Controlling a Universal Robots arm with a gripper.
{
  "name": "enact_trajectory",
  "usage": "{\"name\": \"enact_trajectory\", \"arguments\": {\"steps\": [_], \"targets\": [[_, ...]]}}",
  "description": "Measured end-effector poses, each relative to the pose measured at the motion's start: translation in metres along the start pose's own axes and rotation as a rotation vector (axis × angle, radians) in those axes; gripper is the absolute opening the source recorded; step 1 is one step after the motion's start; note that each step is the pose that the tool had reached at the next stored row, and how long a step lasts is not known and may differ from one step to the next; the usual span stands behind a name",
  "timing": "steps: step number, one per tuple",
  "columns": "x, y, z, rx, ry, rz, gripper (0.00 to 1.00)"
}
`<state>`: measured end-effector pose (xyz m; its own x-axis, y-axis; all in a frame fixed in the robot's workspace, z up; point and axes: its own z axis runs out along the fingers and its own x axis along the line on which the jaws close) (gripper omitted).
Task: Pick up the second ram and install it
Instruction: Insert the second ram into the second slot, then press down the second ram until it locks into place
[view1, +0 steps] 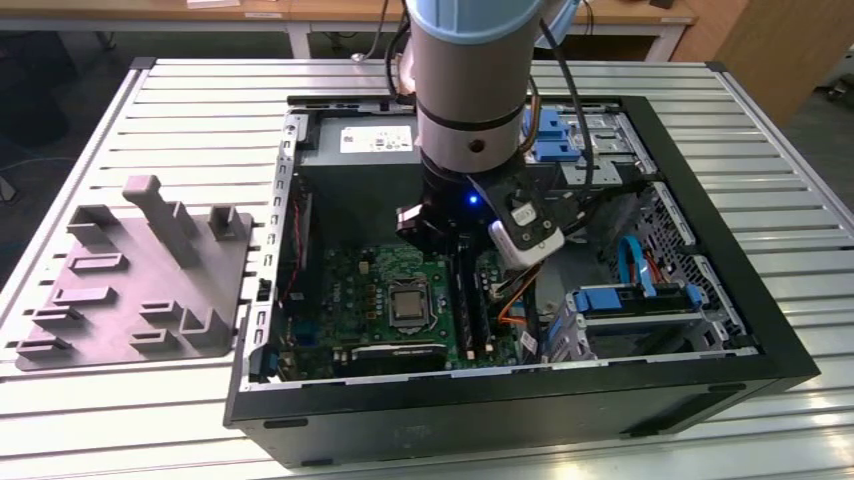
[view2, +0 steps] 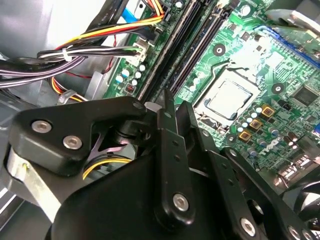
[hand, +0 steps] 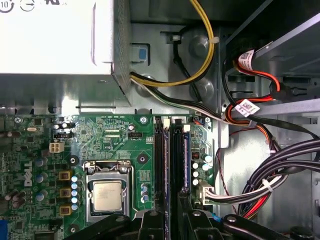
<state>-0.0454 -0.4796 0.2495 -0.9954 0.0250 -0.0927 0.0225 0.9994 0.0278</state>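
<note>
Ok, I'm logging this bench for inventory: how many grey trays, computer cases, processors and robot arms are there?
Grey tray: 1
Computer case: 1
Processor: 1
Robot arm: 1
Total: 4

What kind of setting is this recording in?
Likely a lab or workshop bench for PC assembly: an open computer case lies on a slatted metal table, with a grey moulded tray beside it and desks behind.
</note>
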Motion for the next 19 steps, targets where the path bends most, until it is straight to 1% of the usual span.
{"name": "enact_trajectory", "arguments": {"steps": [4, 5, 6, 7, 8, 9, 19], "targets": [[0.0, 0.0, -0.0002, 0.0001, 0.0001, 0.0, 0.25], [0.0, 0.0, -0.0002, 0.0002, 0.0001, 0.0, 0.23], [0.0, 0.0, -0.0003, 0.0001, 0.0001, 0.0, 0.17], [0.0, 0.0, -0.0003, 0.0002, 0.0001, 0.0, 0.17], [0.0, 0.0, -0.0003, 0.0001, 0.0001, 0.0, 0.11], [0.0, 0.0, -0.0004, 0.0001, 0.0001, 0.0, 0.1], [-0.0001, 0.0, -0.0016, 0.0001, 0.0001, 0.0, 0.1]]}}
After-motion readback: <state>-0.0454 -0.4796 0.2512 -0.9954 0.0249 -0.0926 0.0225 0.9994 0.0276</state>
